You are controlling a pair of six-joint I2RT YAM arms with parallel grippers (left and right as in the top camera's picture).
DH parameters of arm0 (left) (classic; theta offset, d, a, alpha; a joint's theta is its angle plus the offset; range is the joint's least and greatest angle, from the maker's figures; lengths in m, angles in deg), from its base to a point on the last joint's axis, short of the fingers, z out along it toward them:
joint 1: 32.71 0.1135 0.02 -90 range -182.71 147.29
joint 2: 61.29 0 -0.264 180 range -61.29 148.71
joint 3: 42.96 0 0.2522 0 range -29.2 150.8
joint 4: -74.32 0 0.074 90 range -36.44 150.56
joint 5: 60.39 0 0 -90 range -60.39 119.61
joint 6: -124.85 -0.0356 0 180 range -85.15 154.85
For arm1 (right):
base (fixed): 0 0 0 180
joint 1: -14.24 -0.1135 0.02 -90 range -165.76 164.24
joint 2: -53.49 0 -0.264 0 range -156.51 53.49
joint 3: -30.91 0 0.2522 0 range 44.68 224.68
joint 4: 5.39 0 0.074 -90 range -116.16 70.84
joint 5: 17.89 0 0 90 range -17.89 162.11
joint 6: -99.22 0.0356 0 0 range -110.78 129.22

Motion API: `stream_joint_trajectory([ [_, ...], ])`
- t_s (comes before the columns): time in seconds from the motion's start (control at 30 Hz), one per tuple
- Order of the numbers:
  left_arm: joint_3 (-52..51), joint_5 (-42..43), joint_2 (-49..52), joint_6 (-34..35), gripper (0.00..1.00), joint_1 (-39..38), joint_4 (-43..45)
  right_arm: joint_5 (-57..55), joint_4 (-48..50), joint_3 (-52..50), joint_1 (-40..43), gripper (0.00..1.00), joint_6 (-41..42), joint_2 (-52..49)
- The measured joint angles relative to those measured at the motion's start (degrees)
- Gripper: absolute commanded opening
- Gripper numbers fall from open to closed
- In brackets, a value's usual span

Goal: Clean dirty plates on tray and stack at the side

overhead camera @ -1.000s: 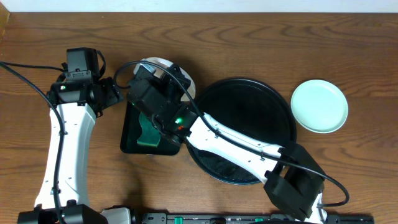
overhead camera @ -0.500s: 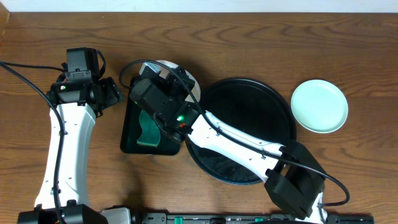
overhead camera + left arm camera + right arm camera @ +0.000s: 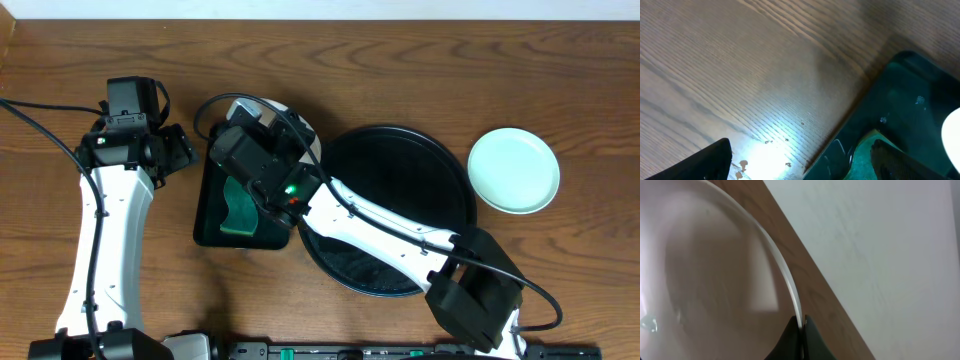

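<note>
Change since a second ago is slight. The right hand [image 3: 802,326], clamped on the rim of the glossy white round plate [image 3: 715,270], has slid a little toward the lower right. We see that plate at the upper edge of the rectangular dark green tray [image 3: 208,215] holding a green sponge [image 3: 238,205]. The left hand [image 3: 800,150] stays spread apart at upper left over the wooden desk [image 3: 400,70]. The pale mint-green round plate [image 3: 514,170] still lies right of the large round glossy black tray [image 3: 410,180].

White shells over black joints: my left arm [image 3: 100,230] and my right arm [image 3: 370,228].
Black cables [image 3: 35,121] run from the left; a green light [image 3: 287,194] glows by the right's black wrist.
</note>
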Motion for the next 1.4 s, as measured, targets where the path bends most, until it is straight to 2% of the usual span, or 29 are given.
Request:
stream_joint_trajectory([
  [0.23,0.0,0.0,0.0,0.0,0.89,0.0,0.0,0.0,-4.0,0.0,0.1,0.01,5.3,0.0],
  [0.5,0.0,0.0,0.0,0.0,0.89,0.0,0.0,-0.8,-4.2,0.0,2.4,0.01,8.9,0.0],
  [0.73,0.0,0.0,0.0,0.0,0.89,0.0,0.0,3.1,-6.2,0.0,3.5,0.01,21.4,0.0],
  [1.03,0.0,0.0,0.0,0.0,0.89,0.0,0.0,19.3,-10.1,0.0,8.6,0.01,41.7,0.0],
  [1.23,0.0,0.0,0.0,0.0,0.89,0.0,0.0,34.4,-11.0,0.0,13.8,0.01,49.8,1.8],
  [1.4,0.0,0.0,0.0,0.0,0.89,0.0,0.0,49.7,-13.2,0.0,20.8,0.01,52.8,6.8],
])
